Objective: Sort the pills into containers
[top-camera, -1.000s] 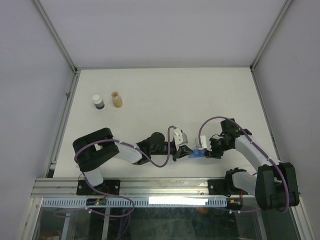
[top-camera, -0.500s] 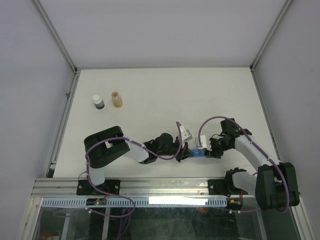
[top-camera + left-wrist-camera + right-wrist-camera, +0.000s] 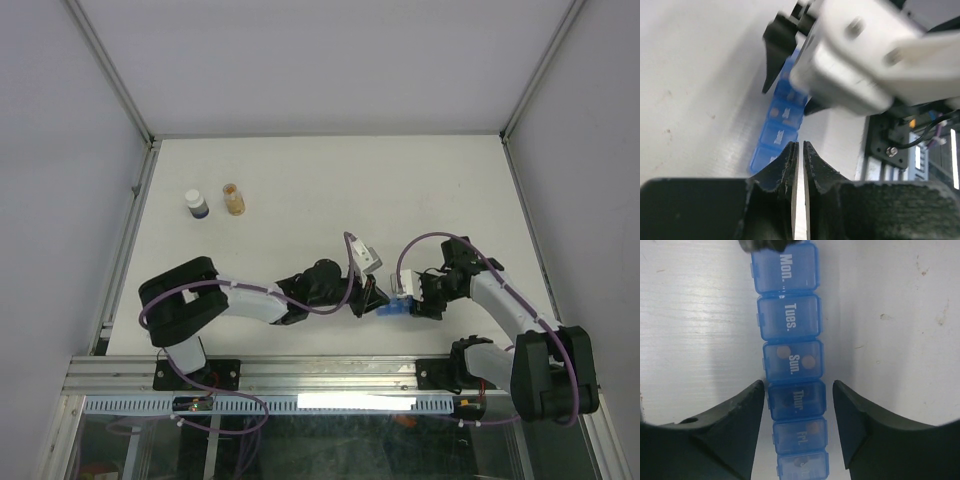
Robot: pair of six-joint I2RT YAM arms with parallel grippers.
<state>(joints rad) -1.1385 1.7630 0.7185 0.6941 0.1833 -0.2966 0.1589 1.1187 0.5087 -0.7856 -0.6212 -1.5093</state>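
Right wrist view looks straight down on the narrow translucent blue plastic pill-organizer strip [image 3: 792, 365], a row of small square lidded compartments running from 12 to 6 o'clock through the frame. The white lettering on the lids reads Mon., Tues., Sun., Thur. and Fri., and a further compartment at 6 o'clock is cut off by the frame edge. All the lids in view lie closed. Two small round tan pills [image 3: 809, 361] show through the Sun. lid, and another shows through the Fri. lid.

The right gripper [image 3: 799, 385] straddles the strip at the Thur. compartment. Its black fingers [image 3: 742, 415] sit at 9 and 3 o'clock of the strip, parted moderately, with a thin strip of table showing on each side, so they grip nothing.

At 12 o'clock in the same view a dark tip overlaps the far edge of the Mon. lid; whether it presses on the lid I cannot tell. In the left wrist view the left gripper [image 3: 800, 147] has its two dark fingers drawn almost together, with only a thin slit between them and nothing in it. Its tips are just at the near end of the blue strip.

In the top external view the strip lies on the white table [image 3: 300, 180] close to the near edge, toward 5 o'clock of the tabletop, between the two grippers. Well apart, at about 10 o'clock from it, stand a small whitish round vial [image 3: 197, 205] and, just beside it at 3 o'clock, a small clear bottle with orange-tan contents [image 3: 235, 199], both upright.
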